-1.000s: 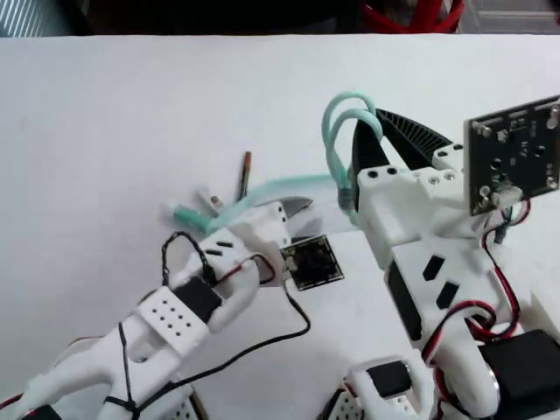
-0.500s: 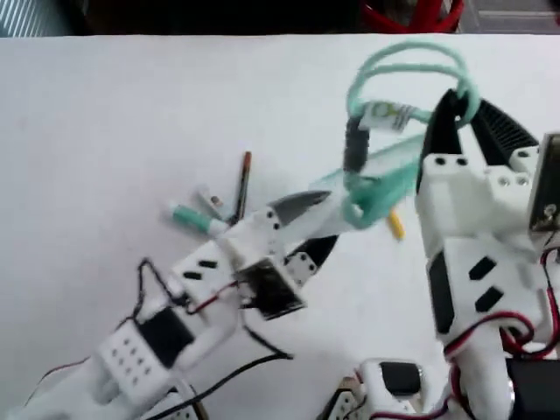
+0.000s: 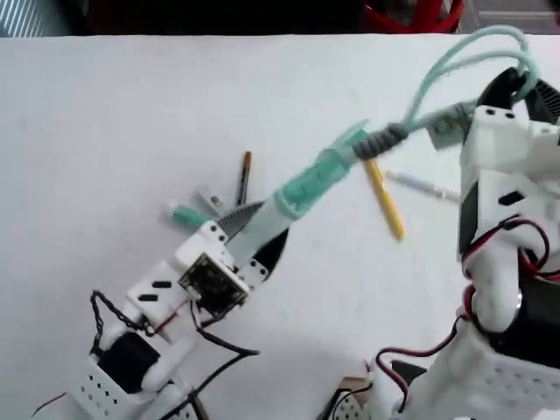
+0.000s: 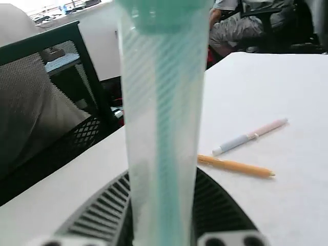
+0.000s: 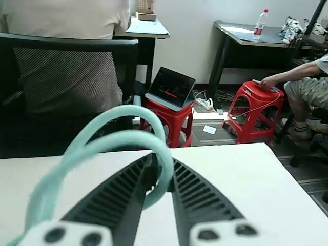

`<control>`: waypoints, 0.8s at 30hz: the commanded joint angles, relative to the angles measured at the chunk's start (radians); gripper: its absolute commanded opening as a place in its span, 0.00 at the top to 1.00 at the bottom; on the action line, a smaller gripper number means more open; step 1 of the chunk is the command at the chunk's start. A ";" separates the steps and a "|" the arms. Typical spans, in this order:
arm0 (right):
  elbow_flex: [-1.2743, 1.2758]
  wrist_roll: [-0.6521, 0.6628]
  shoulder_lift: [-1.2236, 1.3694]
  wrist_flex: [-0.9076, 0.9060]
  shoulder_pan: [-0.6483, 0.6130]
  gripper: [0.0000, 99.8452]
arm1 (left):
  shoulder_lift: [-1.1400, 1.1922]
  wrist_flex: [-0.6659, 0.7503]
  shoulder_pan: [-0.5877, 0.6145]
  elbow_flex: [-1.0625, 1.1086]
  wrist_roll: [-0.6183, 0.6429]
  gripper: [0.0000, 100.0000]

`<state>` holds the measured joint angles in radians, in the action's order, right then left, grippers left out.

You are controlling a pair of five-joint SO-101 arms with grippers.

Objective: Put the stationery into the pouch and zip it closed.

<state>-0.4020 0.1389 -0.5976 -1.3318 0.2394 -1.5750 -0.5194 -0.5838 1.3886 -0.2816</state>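
A translucent teal pouch (image 3: 306, 185) hangs stretched in the air between the two arms. My left gripper (image 3: 255, 232) is shut on its lower end, and the left wrist view has the pouch (image 4: 161, 118) rising straight up between the jaws of that gripper (image 4: 161, 205). My right gripper (image 3: 514, 84) at the far right is shut on the pouch's teal cord loop (image 5: 120, 146), clamped in the gripper (image 5: 161, 177). On the table lie a yellow pen (image 3: 385, 199), a pastel pen (image 3: 422, 185), a brown pen (image 3: 244, 175) and a teal marker (image 3: 187, 214).
A small white piece (image 3: 208, 199) lies between the brown pen and the teal marker. The yellow pen (image 4: 236, 166) and pastel pen (image 4: 249, 137) rest beneath the raised pouch. Chairs and red stools (image 5: 171, 115) stand beyond the table's far edge.
The right gripper has pulled the cord loop up and to the right, drawing the pouch taut. The left arm has drawn back toward the front left. The yellow and pastel pens now lie uncovered.
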 commanded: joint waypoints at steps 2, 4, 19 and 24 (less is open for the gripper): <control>0.066 0.011 0.082 0.097 0.036 0.98 | -0.134 -0.012 0.073 0.046 0.012 0.93; 0.114 0.011 0.124 0.142 0.036 0.98 | -0.183 -0.028 0.071 0.061 0.017 0.93; 0.236 0.002 0.433 0.498 -0.025 0.98 | -0.255 -0.166 -0.013 0.068 0.152 0.93; 0.233 0.005 0.562 0.615 -0.018 0.98 | -0.255 -0.166 -0.010 0.069 0.152 0.93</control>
<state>-0.1565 0.1389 -0.0729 -0.7994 0.2133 -1.8052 -0.6851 -0.5808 1.4668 -0.1435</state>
